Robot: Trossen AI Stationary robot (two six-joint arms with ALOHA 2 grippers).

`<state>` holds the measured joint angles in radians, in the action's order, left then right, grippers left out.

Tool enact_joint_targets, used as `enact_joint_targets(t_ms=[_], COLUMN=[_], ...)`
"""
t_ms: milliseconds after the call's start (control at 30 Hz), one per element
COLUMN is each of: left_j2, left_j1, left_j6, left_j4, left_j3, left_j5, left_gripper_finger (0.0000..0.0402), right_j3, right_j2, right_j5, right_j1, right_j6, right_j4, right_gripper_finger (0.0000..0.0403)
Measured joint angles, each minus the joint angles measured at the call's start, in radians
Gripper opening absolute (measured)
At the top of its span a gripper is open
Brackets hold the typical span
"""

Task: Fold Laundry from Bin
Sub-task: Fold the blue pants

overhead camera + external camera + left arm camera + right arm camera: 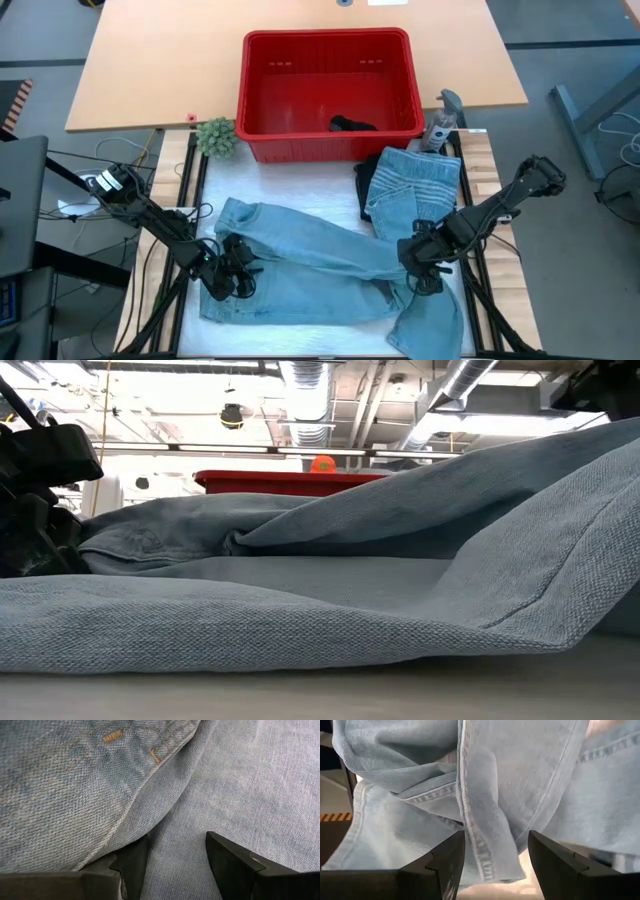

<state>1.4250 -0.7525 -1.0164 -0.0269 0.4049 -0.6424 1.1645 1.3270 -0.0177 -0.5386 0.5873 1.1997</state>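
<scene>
Folding step underway: light jeans (300, 262) spread on the table before the bin (330, 90), left hand (228, 268) released at the waistband, right hand (425, 262) released over a leg seam; next, pinch and fold.

The table (130, 60) carries the red bin (260, 110), spread jeans (300, 250) (light blue), and a small plant (216, 137).

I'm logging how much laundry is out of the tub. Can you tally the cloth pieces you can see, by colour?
Light blue denim: 2, jeans spread on the table and a folded denim piece.
Black: 2, a cloth inside the red bin and a dark garment under the folded denim.
Total: 4
</scene>
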Motion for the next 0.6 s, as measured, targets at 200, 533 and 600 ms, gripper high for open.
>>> enact_joint_targets(t_ms=[200, 533, 600], left_j2=[0.000, 0.000, 0.000], left_j1=[0.000, 0.000, 0.000], left_j6=[0.000, 0.000, 0.000], left_j4=[0.000, 0.000, 0.000], left_j3=[0.000, 0.000, 0.000], left_j5=[0.000, 0.000, 0.000], left_gripper_finger=[0.0189, 0.0189, 0.0189], right_j3=[0.000, 0.000, 0.000], right_j2=[0.000, 0.000, 0.000], right_j5=[0.003, -0.005, -0.005], right_j1=[0.050, 0.195, 0.226], right_j6=[-0.100, -0.151, -0.173], right_j4=[-0.046, -0.257, -0.283], right_gripper_finger=[0.0240, 0.0239, 0.0239])
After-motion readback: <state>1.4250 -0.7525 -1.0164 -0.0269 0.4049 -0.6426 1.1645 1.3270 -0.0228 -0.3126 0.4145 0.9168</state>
